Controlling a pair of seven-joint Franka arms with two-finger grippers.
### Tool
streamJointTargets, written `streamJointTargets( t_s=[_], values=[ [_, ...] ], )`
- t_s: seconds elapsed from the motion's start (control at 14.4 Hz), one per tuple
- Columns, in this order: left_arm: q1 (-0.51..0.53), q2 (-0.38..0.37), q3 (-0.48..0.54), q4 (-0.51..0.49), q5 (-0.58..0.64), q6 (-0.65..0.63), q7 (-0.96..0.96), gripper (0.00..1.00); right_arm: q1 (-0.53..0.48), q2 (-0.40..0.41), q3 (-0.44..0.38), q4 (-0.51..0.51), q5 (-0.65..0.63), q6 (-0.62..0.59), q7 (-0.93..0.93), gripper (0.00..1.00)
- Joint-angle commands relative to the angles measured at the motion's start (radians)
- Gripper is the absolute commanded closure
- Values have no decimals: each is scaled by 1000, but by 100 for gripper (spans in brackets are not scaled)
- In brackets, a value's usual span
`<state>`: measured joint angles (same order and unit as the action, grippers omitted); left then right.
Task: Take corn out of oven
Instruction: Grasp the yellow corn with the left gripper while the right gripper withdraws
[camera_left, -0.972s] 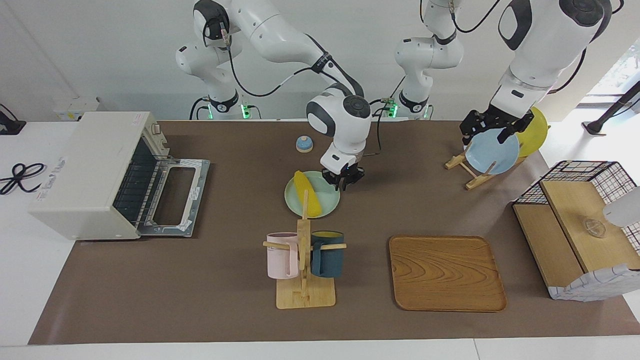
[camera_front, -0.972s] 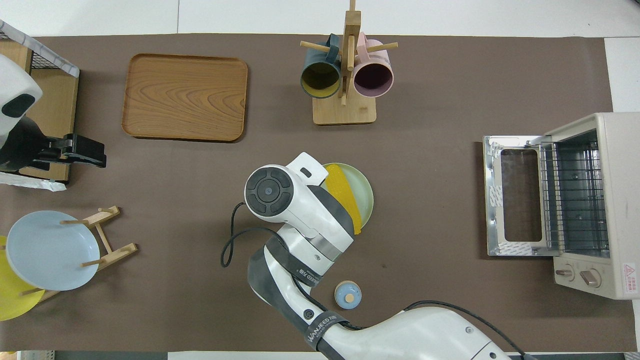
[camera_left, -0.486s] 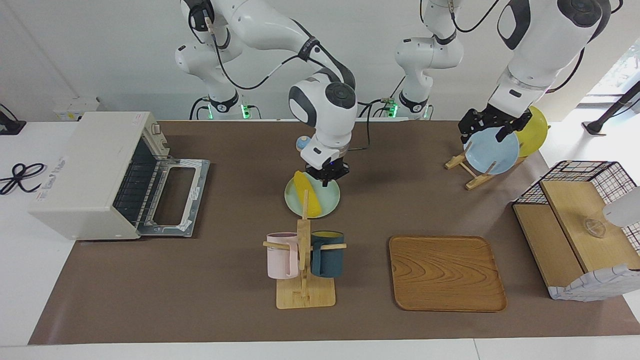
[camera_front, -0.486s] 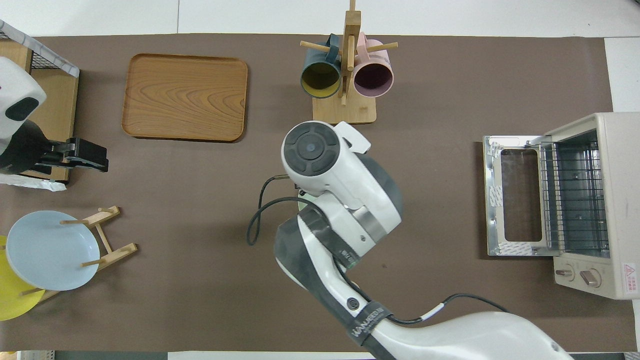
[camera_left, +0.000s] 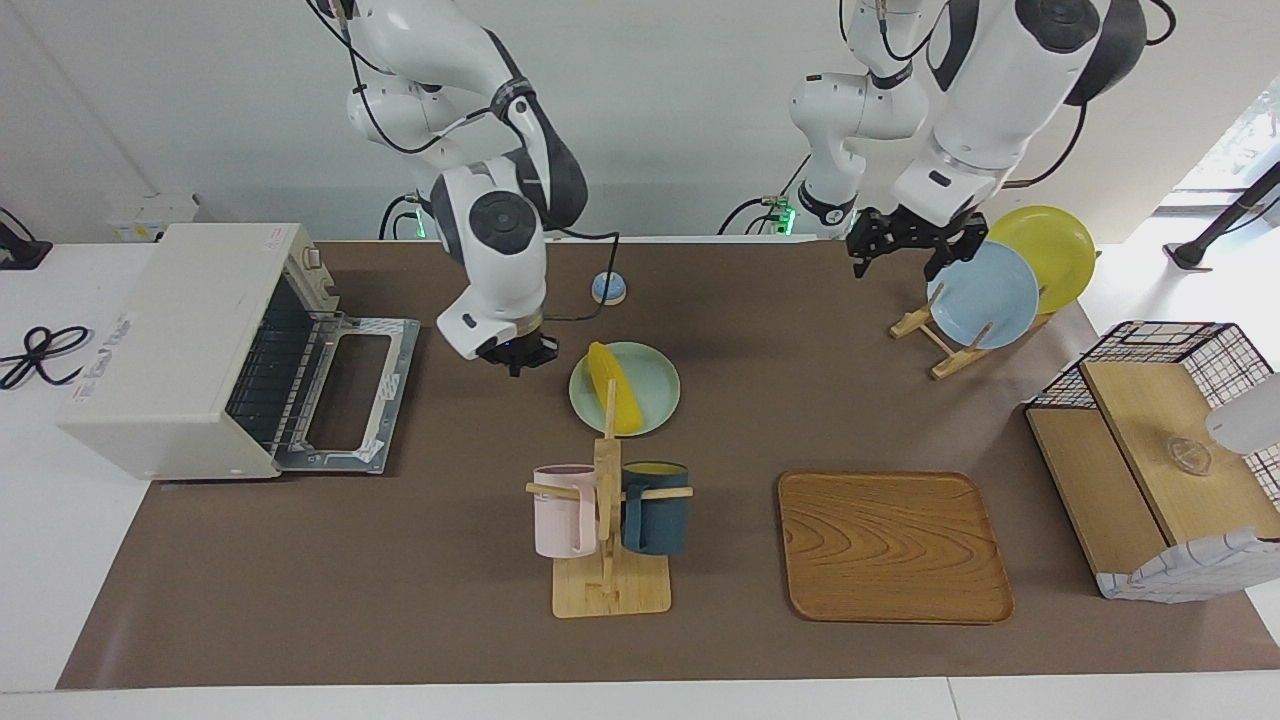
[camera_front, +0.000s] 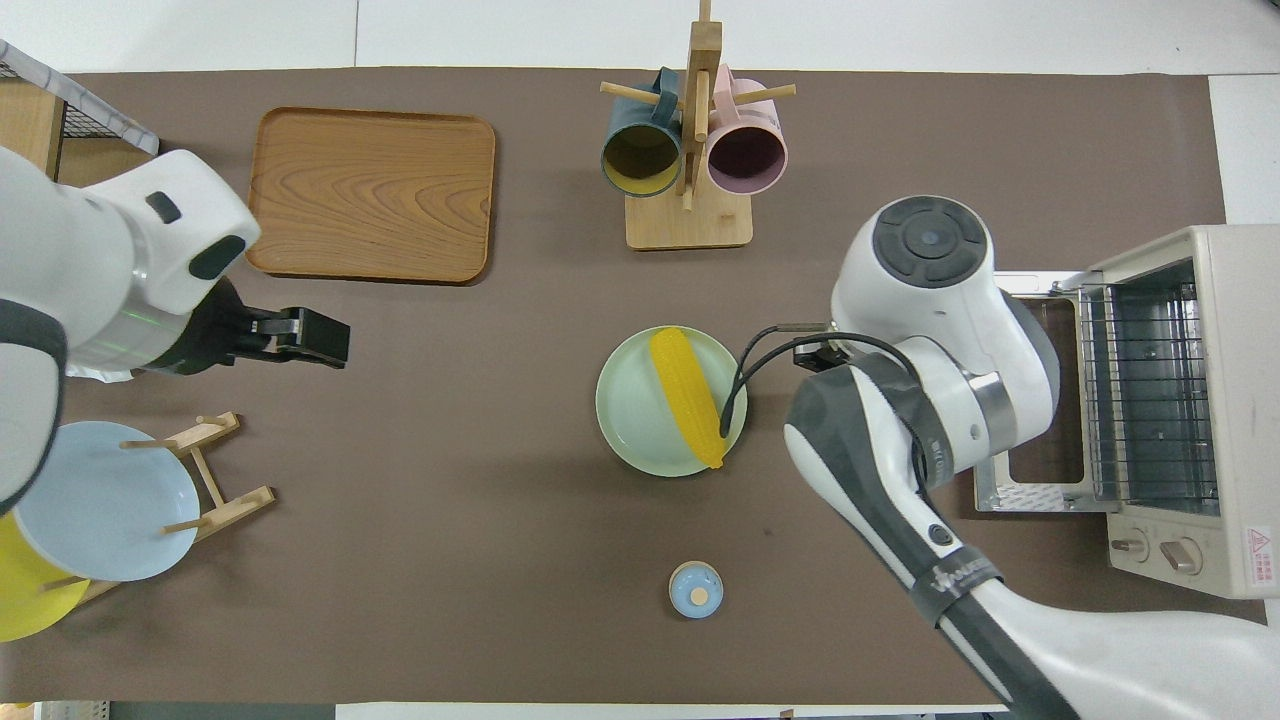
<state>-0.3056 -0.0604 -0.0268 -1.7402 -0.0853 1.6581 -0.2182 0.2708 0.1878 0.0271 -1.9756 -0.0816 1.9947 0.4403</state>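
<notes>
The yellow corn (camera_left: 613, 398) lies on a pale green plate (camera_left: 655, 385) at the middle of the table; it shows in the overhead view (camera_front: 687, 395) across that plate (camera_front: 630, 420). The cream-white oven (camera_left: 180, 340) stands at the right arm's end with its glass door (camera_left: 350, 390) folded down and its wire rack bare (camera_front: 1150, 390). My right gripper (camera_left: 515, 358) hangs empty over the table between the oven door and the plate, apart from the corn. My left gripper (camera_left: 905, 252) is up in the air beside the plate rack, holding nothing.
A mug rack (camera_left: 608, 520) with a pink and a dark blue mug stands farther from the robots than the plate. A wooden tray (camera_left: 893, 545), a plate rack with a blue plate (camera_left: 985, 295) and a yellow plate (camera_left: 1045, 245), a basket shelf (camera_left: 1160, 450), a small blue bell (camera_left: 608, 288).
My right gripper has swung from over the green plate toward the oven's end, leaving the corn on the plate. My left gripper has drawn away from the blue plate toward the table's middle.
</notes>
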Motion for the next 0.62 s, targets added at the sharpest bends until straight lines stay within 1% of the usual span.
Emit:
streamJointTargets(
  t_s=[0.0, 0.14, 0.21, 0.28, 0.35, 0.49, 0.56],
  values=[
    [-110, -39, 10, -111, -34, 130, -137, 0, -105, -70, 11, -182, -13, 151, -95, 100],
    [-191, -27, 10, -149, -62, 219, -249, 0, -134, -65, 11, -203, -24, 176, -132, 100],
    [-228, -7, 10, -154, -65, 256, -289, 0, -143, -59, 11, -204, -56, 176, -135, 100],
    [-263, 29, 10, -154, -67, 285, -323, 0, -169, -53, 13, -206, -85, 180, -137, 100],
    [-309, 78, 11, -147, -71, 326, -373, 0, -192, -51, 13, -207, -89, 191, -152, 100],
    [-375, 157, 11, -148, -73, 420, -440, 0, -200, -53, 13, -224, -89, 200, -164, 100],
    [-389, 187, 11, -148, -74, 449, -449, 0, -209, -56, 13, -236, -89, 213, -167, 100]
  ],
)
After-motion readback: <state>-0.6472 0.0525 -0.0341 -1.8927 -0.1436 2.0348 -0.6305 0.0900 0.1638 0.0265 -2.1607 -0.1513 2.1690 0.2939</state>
